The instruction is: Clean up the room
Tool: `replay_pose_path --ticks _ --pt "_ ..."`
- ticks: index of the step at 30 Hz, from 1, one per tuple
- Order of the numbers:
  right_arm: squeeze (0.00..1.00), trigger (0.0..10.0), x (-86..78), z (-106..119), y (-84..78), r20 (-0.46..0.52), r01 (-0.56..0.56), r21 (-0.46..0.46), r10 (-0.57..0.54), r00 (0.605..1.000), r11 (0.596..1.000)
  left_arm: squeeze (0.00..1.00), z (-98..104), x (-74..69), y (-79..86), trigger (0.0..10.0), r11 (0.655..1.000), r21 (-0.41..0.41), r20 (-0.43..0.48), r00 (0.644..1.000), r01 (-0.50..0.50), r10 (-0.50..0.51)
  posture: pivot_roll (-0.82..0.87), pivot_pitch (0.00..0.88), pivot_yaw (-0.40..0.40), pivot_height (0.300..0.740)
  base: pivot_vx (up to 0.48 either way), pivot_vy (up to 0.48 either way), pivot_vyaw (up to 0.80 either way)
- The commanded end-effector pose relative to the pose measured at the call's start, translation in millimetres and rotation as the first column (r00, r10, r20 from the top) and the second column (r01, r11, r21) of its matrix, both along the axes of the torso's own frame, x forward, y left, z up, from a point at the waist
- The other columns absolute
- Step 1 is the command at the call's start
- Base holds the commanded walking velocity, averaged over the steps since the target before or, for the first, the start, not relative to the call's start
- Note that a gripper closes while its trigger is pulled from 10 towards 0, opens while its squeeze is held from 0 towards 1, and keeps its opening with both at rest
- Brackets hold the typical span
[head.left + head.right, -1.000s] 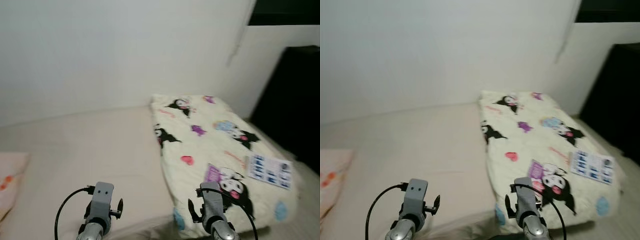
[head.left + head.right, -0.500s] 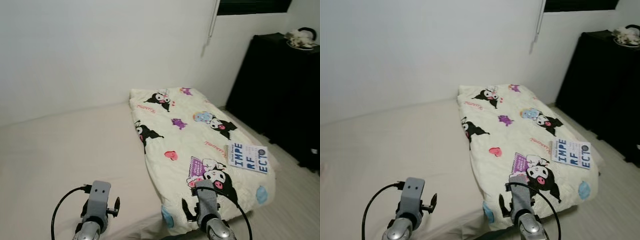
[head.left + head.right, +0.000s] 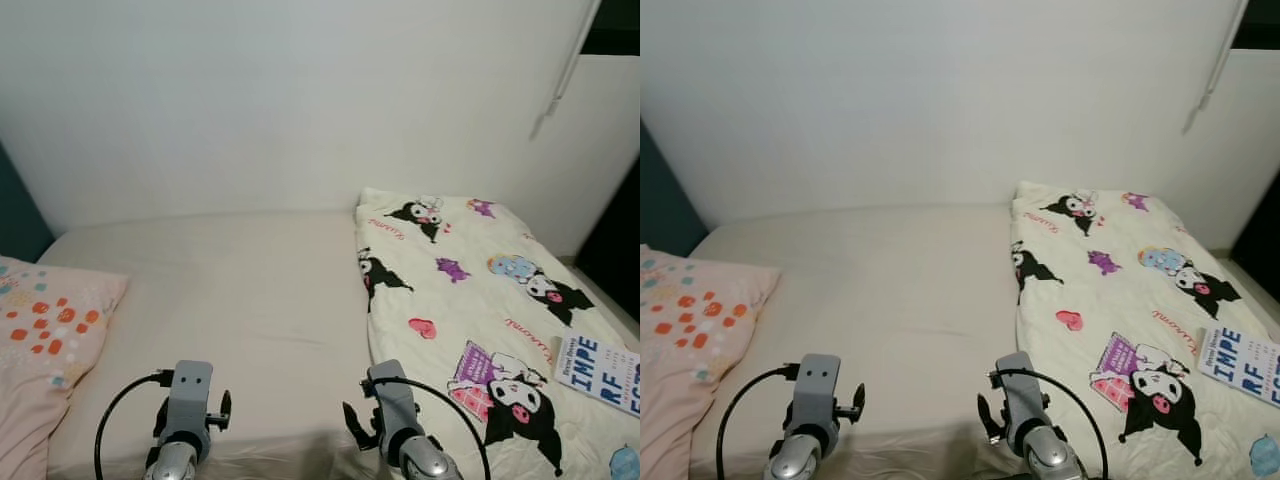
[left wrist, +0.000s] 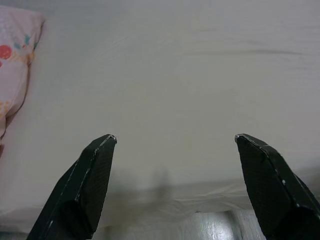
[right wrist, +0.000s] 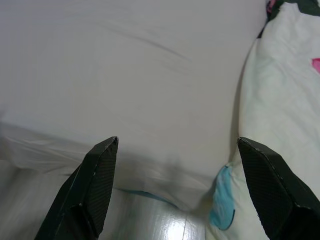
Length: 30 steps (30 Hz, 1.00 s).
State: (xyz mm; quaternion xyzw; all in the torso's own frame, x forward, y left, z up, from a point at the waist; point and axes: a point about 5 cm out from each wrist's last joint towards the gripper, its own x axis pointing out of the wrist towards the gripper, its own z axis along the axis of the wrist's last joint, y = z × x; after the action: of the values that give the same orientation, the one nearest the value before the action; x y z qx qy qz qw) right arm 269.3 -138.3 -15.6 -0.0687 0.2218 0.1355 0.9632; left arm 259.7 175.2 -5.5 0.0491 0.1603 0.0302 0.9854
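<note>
Barely started I'd say: book (image 3: pixel 603 367) on the folded quilt (image 3: pixel 470 300), pillow (image 3: pixel 45 350) askew, both my left gripper (image 4: pixel 175 145) and right gripper (image 5: pixel 177 147) spread, empty

Silver arms (image 3: pixel 183 425), looped black cables, seemingly matte black jaws.

- The pillow (image 3: pixel 45 340) is running off the left edge.
- The book (image 3: pixel 603 372) is getting clipped at the right edge, its title cut short.
</note>
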Motion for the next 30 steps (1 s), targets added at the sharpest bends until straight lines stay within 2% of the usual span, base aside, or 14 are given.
replay_pose_path --ticks 1,10,30 --pt "0.00 10.0 -0.3 0.4 -1.6 0.006 0.004 0.004 -0.004 1.000 1.000 0.00 -0.7 0.3 -1.8 10.0 1.000 -0.008 -0.009 1.000 0.000 0.000 -0.01 0.043 -0.039 0.740 0.000 0.000 0.00" --pt "0.00 10.0 -1.9 -0.4 -3.0 0.006 0.008 0.010 -0.008 1.000 1.000 0.00 1.4 1.3 -4.7 10.0 1.000 0.004 0.001 1.000 0.020 -0.020 -0.01 0.045 -0.039 0.740 0.000 -0.054 0.00" --pt "0.00 10.0 -3.8 -1.6 1.1 0.001 -0.001 0.021 0.001 1.000 1.000 0.00 2.0 1.7 -3.9 10.0 1.000 0.000 -0.008 1.000 0.026 -0.026 -0.01 0.039 -0.037 0.740 0.000 -0.473 0.00"
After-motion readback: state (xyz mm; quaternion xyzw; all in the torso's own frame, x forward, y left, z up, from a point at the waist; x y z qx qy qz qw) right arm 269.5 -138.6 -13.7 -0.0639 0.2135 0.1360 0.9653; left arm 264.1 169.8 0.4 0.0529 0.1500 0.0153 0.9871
